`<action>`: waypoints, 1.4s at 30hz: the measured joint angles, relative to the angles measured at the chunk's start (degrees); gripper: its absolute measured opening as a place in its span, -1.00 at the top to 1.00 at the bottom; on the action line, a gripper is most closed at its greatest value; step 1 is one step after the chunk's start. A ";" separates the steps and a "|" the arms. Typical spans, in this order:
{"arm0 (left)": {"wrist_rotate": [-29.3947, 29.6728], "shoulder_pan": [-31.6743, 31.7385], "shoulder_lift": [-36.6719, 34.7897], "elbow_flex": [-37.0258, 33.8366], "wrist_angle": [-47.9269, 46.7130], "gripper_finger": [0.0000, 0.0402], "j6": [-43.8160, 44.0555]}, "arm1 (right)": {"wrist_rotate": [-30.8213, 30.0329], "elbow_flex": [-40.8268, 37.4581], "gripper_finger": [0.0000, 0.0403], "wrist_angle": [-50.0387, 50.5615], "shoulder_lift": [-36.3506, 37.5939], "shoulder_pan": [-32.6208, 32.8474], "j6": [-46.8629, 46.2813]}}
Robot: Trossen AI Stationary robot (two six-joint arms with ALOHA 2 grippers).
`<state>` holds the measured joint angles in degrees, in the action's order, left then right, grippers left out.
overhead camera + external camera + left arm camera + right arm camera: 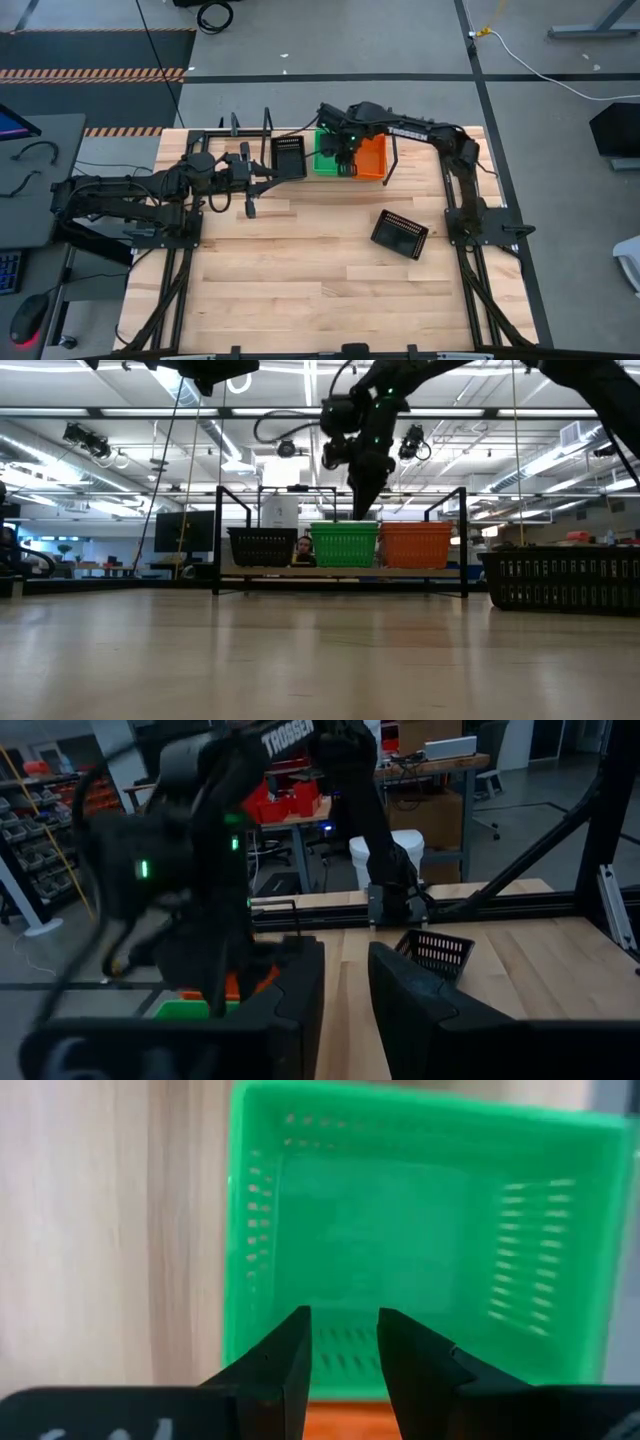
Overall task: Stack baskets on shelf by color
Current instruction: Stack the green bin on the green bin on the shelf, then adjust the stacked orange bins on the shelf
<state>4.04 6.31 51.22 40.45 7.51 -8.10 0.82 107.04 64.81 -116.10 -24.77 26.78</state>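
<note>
Shelf (340,572) carries black basket (262,546), green basket (345,544), orange basket (416,544) abreast; the low view gives that row side-on. High view adds a loose black basket (400,234) on the table (300,280), well apart from the shelf. Right gripper (343,1342) hangs over the green basket's near wall, fingers parted, nothing between them; only its wrist view shows that gap. Left gripper (345,975) sits just beside the shelf's black basket, fingers apart, holding nothing; loose basket shows beyond them.
</note>
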 joint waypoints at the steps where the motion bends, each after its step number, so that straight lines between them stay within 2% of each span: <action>1: -0.01 0.00 0.00 0.00 -0.08 0.57 0.00 | -0.38 0.00 0.40 -0.04 0.98 -0.02 -0.36; 6: -0.01 0.02 0.00 0.00 -0.13 0.57 -0.02 | -1.11 0.06 0.40 1.63 6.24 -1.07 -6.70; 14: -0.03 -0.07 0.00 0.00 -0.13 0.55 0.39 | -1.27 0.00 0.40 15.87 8.46 -2.58 -16.04; 22: -0.07 -0.07 0.00 0.00 -0.15 0.58 1.16 | -0.81 -5.13 0.40 17.04 8.43 -2.60 -17.65; 27: -0.06 -0.07 0.00 0.00 -0.16 0.56 1.05 | -2.68 -5.79 0.40 18.56 9.50 -2.73 -19.12; 31: -0.05 -0.04 0.00 0.00 -0.15 0.55 0.96 | 1.35 -6.07 0.41 17.52 12.67 -0.47 -21.19; 34: -0.05 -0.04 0.00 0.00 -0.16 0.57 1.00 | 4.37 -9.46 0.41 17.82 13.85 1.80 -22.71; 42: -1.16 -0.09 0.00 0.00 -0.13 0.56 2.18 | 5.02 -23.73 0.41 10.85 16.32 5.46 -24.35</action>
<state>2.88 6.22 51.22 40.45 7.38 -5.92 5.84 83.32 75.67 -99.78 -19.31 2.44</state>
